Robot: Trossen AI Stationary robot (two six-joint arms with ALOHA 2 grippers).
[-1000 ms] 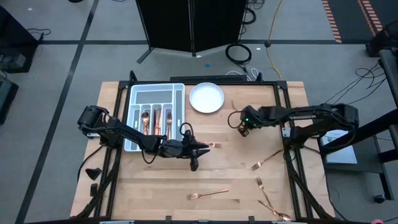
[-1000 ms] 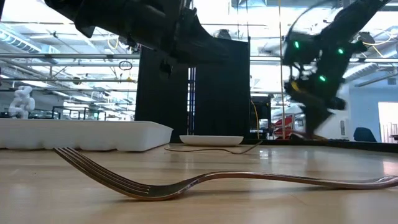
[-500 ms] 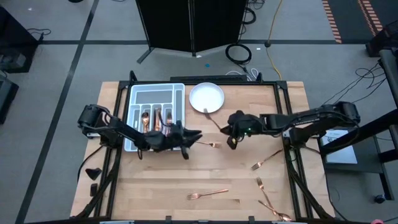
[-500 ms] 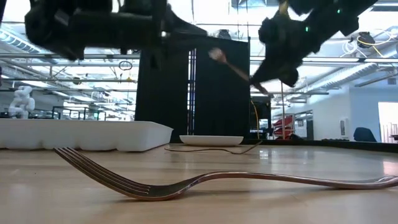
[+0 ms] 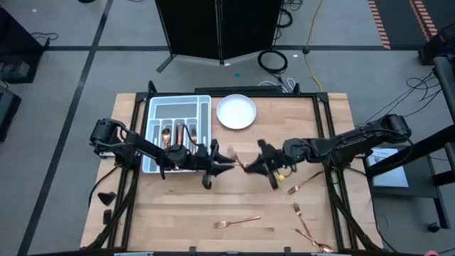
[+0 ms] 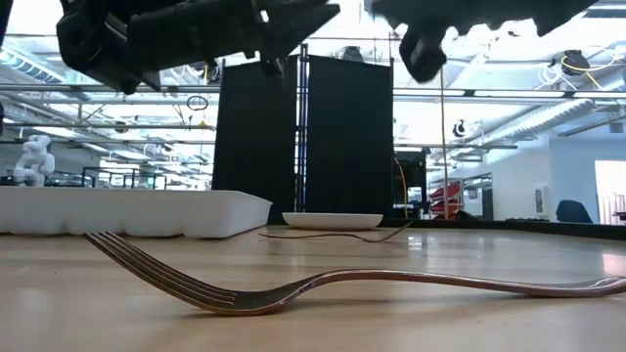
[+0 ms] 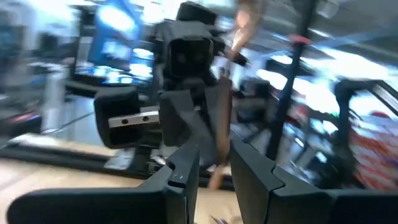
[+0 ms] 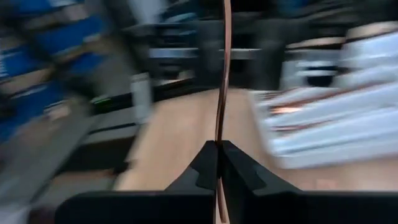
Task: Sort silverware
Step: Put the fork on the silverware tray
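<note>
Wooden table [image 5: 178,206], mid-handover above its middle: right gripper [image 5: 250,167], jaws pinching a copper utensil [image 8: 222,93], faces left gripper [image 5: 226,165] with jaws part-spread and empty; next the left should close on it, then carry it to the tray [image 5: 155,107].

- Overhead view: bright, even light, sharp across the wooden table [image 5: 178,213], with only soft, short shadows.
- Table-height view: strong backlight from a bright hall; the arms overhead read as dark, smeared silhouettes, while the nearest fork [image 6: 323,286] catches pale highlights.
- Both wrist views: heavy motion blur; backgrounds streak sideways, and only the dark fingers [image 7: 180,180] and, in the right view, the held copper utensil stay fairly crisp.
</note>
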